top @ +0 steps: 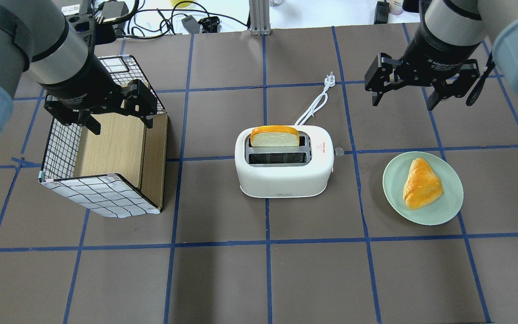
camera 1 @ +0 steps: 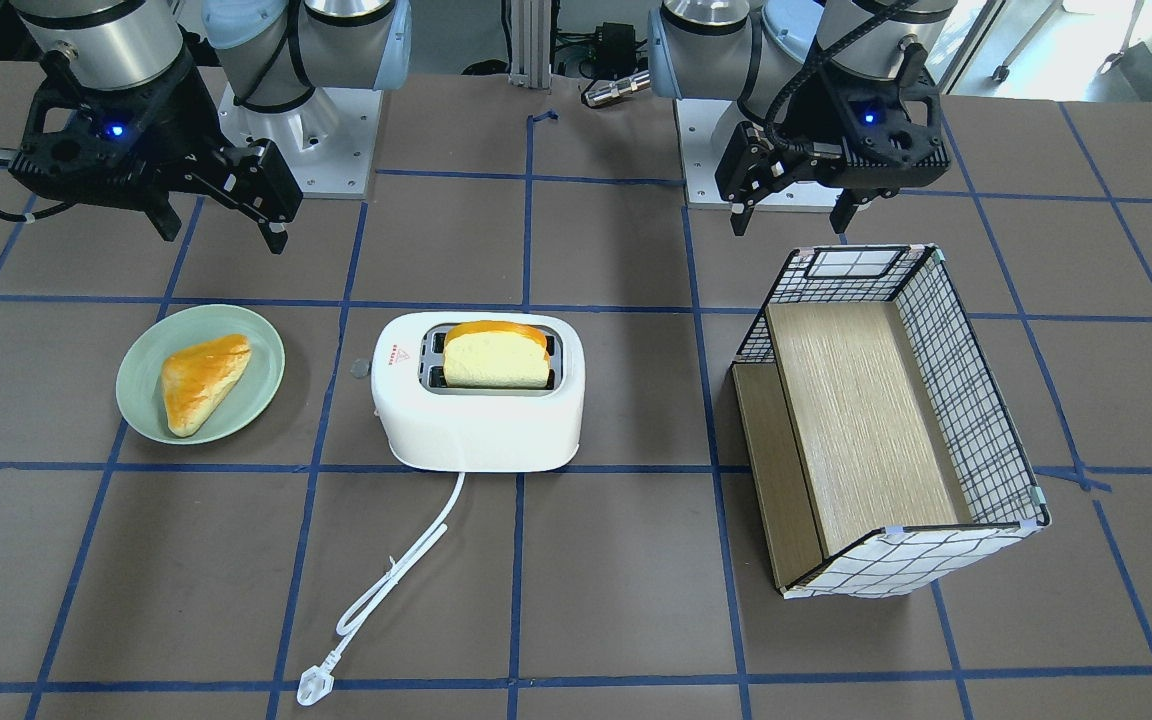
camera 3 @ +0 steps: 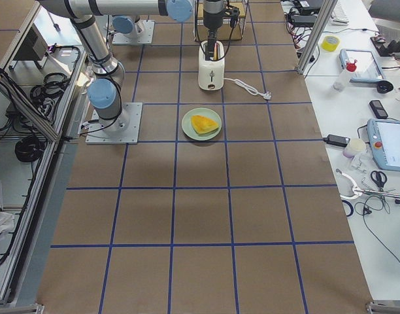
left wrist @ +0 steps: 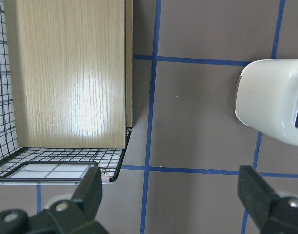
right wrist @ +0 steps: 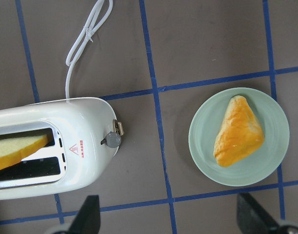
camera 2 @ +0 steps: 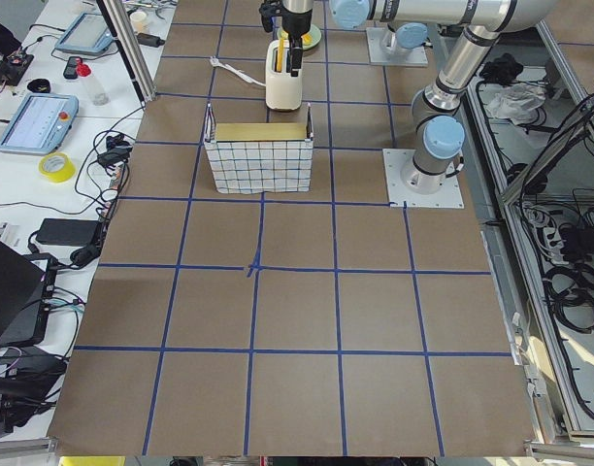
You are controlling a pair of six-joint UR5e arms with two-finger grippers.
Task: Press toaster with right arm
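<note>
Setting: robotics lab, bench test cell. Evidence: left arm [camera 2: 439, 146] and right arm [camera 3: 103, 97] each bolted to a metal base plate [camera 2: 425, 180] on a brown-covered table [camera 2: 297, 311] gridded with blue tape [camera 2: 307, 270]. Aluminium frame posts [camera 2: 122, 49] stand at the table edge. White side benches [camera 2: 16, 189] carry teach pendants [camera 2: 37, 121], a yellow tape roll [camera 2: 55, 166] and power bricks. Cable bundles [camera 2: 569, 282] lie behind the arms.

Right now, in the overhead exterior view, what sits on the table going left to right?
On the table: wire basket → toaster → grey lever on the toaster's side → green plate carrying a pastry.
</note>
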